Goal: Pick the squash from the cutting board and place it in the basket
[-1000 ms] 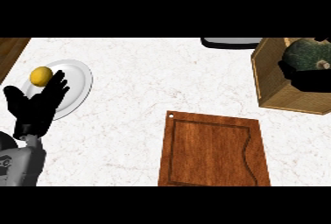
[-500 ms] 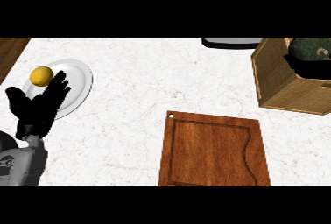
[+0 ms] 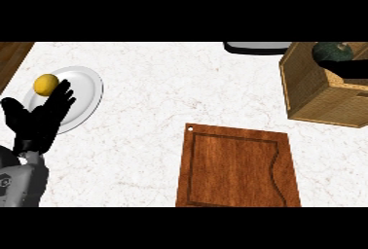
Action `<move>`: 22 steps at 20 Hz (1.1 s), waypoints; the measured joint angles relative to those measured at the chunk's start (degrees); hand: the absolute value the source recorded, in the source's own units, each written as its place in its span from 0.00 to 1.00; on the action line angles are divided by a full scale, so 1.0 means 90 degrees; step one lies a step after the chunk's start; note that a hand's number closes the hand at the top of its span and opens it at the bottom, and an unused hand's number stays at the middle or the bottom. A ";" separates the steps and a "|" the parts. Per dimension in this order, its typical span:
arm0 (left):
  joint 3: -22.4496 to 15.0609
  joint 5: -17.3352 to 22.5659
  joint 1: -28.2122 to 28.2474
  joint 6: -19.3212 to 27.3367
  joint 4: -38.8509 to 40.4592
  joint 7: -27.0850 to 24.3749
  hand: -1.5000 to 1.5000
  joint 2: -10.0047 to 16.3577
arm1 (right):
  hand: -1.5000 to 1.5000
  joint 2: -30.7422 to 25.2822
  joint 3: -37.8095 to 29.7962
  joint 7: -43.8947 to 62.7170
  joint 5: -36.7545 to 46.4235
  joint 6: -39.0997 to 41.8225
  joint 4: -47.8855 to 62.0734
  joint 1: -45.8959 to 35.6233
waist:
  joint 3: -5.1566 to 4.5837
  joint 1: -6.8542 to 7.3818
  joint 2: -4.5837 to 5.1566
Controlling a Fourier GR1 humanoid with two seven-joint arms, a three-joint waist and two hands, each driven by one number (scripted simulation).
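**Squash over the basket.** The dark green squash [image 3: 332, 50] is at the countertop's far right corner, inside the open top of the wooden basket [image 3: 316, 97] and close to the basket's far wall. It is not on the cutting board. Whether it rests on the basket floor or is held above it cannot be told.

The right hand [image 3: 351, 69] shows only as a black shape touching the squash's near right side. Whether it grips the squash cannot be told.

The cutting board [image 3: 237, 170] lies bare at the near edge of the countertop [image 3: 158, 87], near the basket but apart from it.

The white plate [image 3: 84, 85] sits by the left edge with a yellow lemon [image 3: 46, 83] on its far left rim. The left hand [image 3: 36, 121] rests over the plate's near side, fingers straight, spread and pointing up.

A dark-rimmed vessel [image 3: 255, 47] is cut off at the far edge, just left of the basket.

**Judged hazards:**
1. If the squash is let go while it is high or against a wall, it may roll, lodge on the rim or tip out.
2. The hand sits within the walls, so lifting it out at a slant may catch the rim and drag or tilt the basket towards the right edge.
3. If the squash clings to the hand as it lifts, the squash may come back out.

The task appears nearly complete.
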 measured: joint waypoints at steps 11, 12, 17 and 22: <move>-0.0018 -0.0067 0.0011 0.0093 -0.0085 0.0065 0.50 -0.0068 | 0.00 -0.0512 -0.1681 0.0225 -0.1611 -0.0346 0.0536 -0.0382 | 0.0002 -0.0045 -0.0012; -0.0033 -0.0079 0.0019 0.0110 -0.0118 0.0101 0.50 -0.0082 | 0.00 -0.0655 -0.1888 0.0187 -0.1821 -0.0246 0.0618 -0.0313 | 0.0003 -0.0054 -0.0013; 0.0083 0.0000 0.0208 -0.0009 -0.0130 -0.0022 0.50 0.0006 | 0.00 -0.1574 -0.2759 -0.0010 -0.2814 0.0722 0.1189 0.0203 | 0.0006 -0.0080 -0.0012; 0.0062 -0.0020 0.0136 0.0027 -0.0082 -0.0022 0.50 -0.0050 | 0.00 -0.2588 -0.3274 -0.0554 -0.3438 0.2080 0.2139 0.0929 | 0.0007 -0.0098 -0.0004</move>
